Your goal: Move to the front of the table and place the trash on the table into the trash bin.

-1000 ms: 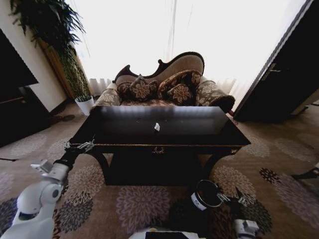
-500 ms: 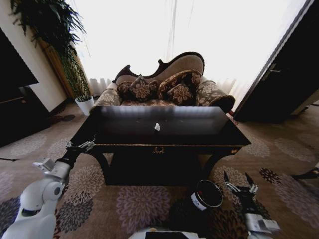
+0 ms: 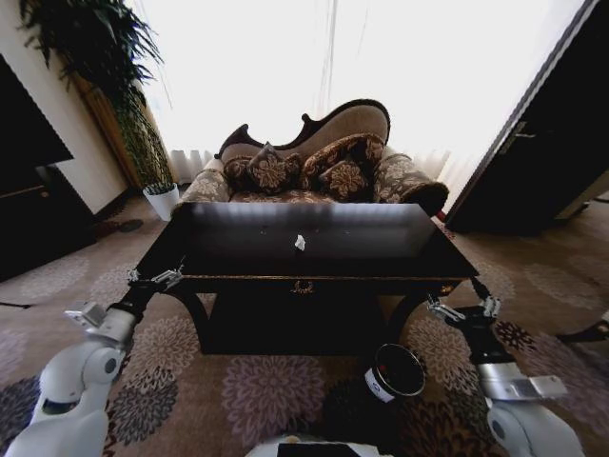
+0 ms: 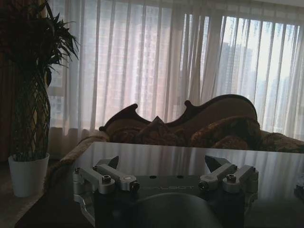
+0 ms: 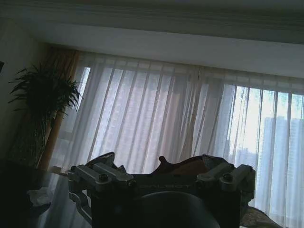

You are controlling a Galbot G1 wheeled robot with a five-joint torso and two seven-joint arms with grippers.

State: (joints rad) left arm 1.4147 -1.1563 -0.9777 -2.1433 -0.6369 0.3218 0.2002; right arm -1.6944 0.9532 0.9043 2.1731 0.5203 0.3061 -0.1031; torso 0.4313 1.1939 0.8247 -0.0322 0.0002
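Right gripper [image 3: 463,306] open, raised beside table [image 3: 314,249] corner.

Scrap [image 3: 300,243] at surface centre is too small to ID; white, maybe paper, can't confirm. Bin [image 3: 395,372] at 5 o'clock of the surface [image 3: 238,252]: I see rim and a bit of white label, rest lost in shadow. In right wrist view a pale crumpled thing [image 5: 40,197] at 9 o'clock of my right tool [image 5: 161,176], too dark to tell. My left arm is cut off by the head view's bottom edge.
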